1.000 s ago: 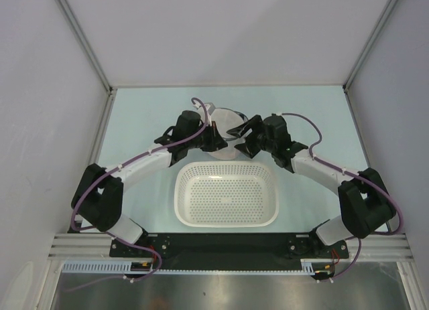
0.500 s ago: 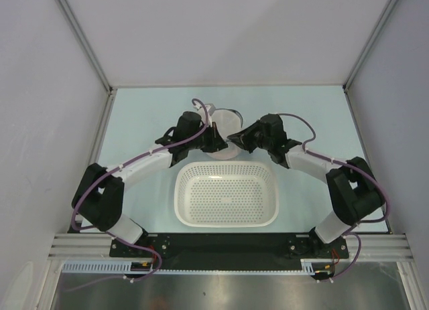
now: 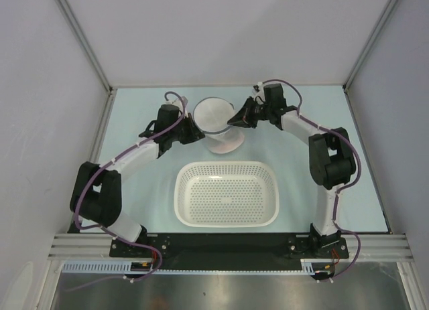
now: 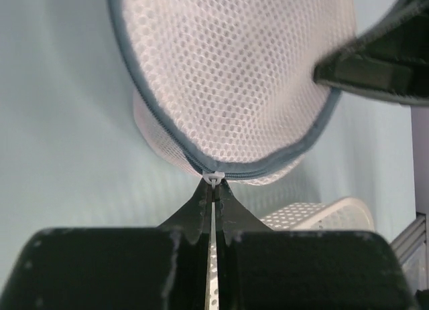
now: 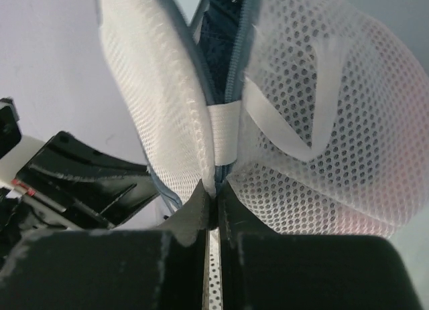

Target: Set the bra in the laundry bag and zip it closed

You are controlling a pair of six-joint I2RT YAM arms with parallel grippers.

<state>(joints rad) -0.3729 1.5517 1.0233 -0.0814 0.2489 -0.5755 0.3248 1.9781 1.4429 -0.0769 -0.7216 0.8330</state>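
Laundry bag (image 3: 216, 120): lifted on edge at the far centre, beyond the basket (image 3: 182, 189), both arms having swung farther out. Left gripper (image 4: 213, 189) is clenched on the zip pull (image 4: 214, 178), and the right gripper (image 5: 210, 195) pinches the white rim tab (image 5: 224, 132). The rim gapes near the right gripper, so zipping looks unfinished.

No readable text, no labels, no brand marks, no numbers in any view

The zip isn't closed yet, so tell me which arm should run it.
Left: the left gripper is shut on the zip pull of the laundry bag; the right gripper only pinches its white strap beside the gap.
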